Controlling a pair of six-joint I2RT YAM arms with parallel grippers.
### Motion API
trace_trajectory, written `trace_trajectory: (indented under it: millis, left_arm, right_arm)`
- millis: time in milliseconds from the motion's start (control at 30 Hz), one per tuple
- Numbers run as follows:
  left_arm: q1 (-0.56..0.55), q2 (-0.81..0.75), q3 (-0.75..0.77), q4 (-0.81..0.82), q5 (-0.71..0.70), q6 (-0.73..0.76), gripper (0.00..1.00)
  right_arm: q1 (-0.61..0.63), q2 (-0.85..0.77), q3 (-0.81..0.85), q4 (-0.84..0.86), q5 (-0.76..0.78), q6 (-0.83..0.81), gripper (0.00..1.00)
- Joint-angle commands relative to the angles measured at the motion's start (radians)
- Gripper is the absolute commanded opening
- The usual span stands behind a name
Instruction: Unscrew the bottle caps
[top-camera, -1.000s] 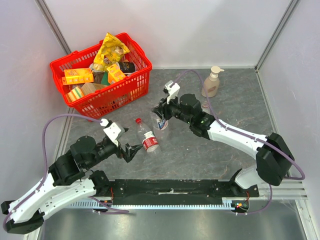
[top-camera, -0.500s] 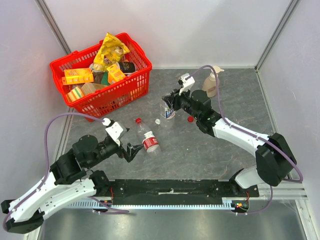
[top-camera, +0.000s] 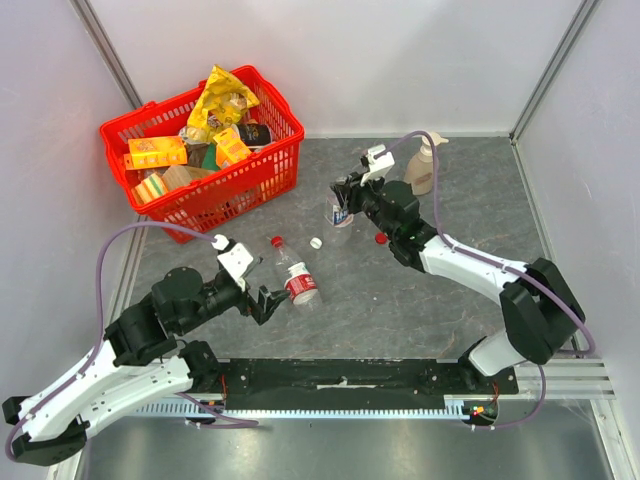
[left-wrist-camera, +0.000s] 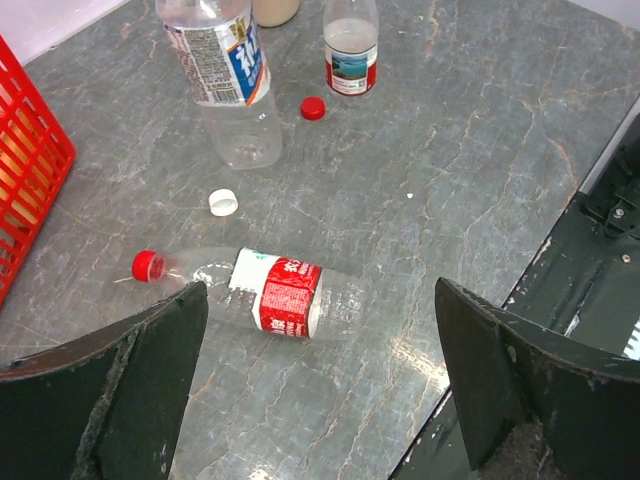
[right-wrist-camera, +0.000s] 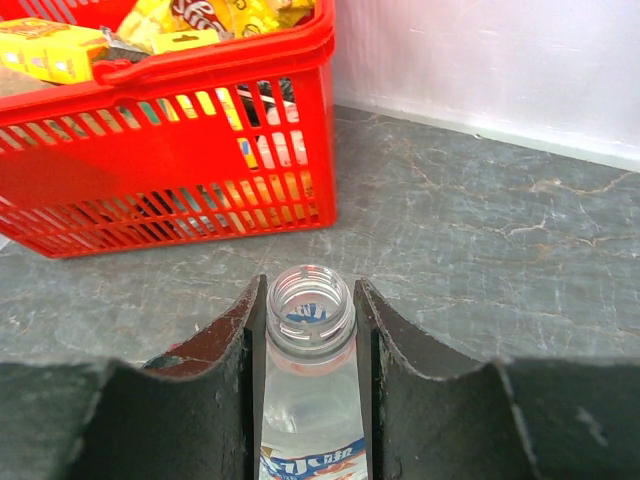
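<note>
**Status.** The right fingers (right-wrist-camera: 225, 345) were clenched on the neck of an upright bottle (right-wrist-camera: 310, 330) w/ no cap, its thread bare. Whether the base touched the desk (left-wrist-camera: 450, 150) could not be told. The left fingers (left-wrist-camera: 140, 380) were spread wide, grasping nothing, above the lying bottle (left-wrist-camera: 270, 295), which had its red cap (left-wrist-camera: 147, 265) on. A loose white cap (left-wrist-camera: 223, 202) and a loose red cap (left-wrist-camera: 313, 108) lay on the desk, apart from every bottle. A third bottle (left-wrist-camera: 351, 50) stood farther back w/ its top out of frame, so cap state unknown.

**Procedure (judged).**
1. Seat the opened bottle flat before release.
2. Retreat approx. vertically so it is not tipped.
3. The lying bottle would prob. roll. The left fingers should close across its body near the label while the right arm turns the cap.

**Clearances.** The red basket (top-camera: 200, 140) stood at the far-left corner. The soap dispenser (top-camera: 425, 165) stood near the right wrist, on its far side, so no backward swing there. Open desk lay at near-centre and to the right. The set-down spot should be kept off the loose caps.
</note>
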Motion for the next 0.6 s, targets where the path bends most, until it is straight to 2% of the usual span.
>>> trace_trajectory:
  millis: [0, 400, 567]
  left_arm:
    - [-0.003, -0.003, -0.007, 0.012, 0.028, -0.001, 1.0]
    - [-0.001, 0.002, -0.01, 0.01, 0.051, 0.0, 1.0]
    - [-0.003, 0.008, -0.008, 0.01, 0.053, -0.001, 1.0]
  right_arm:
    - [-0.002, 0.04, -0.009, 0.112, 0.063, -0.036, 0.0]
    - [-0.001, 0.091, -0.096, 0.221, 0.137, -0.043, 0.01]
    - [0.006, 0.088, -0.108, 0.213, 0.129, -0.048, 0.13]
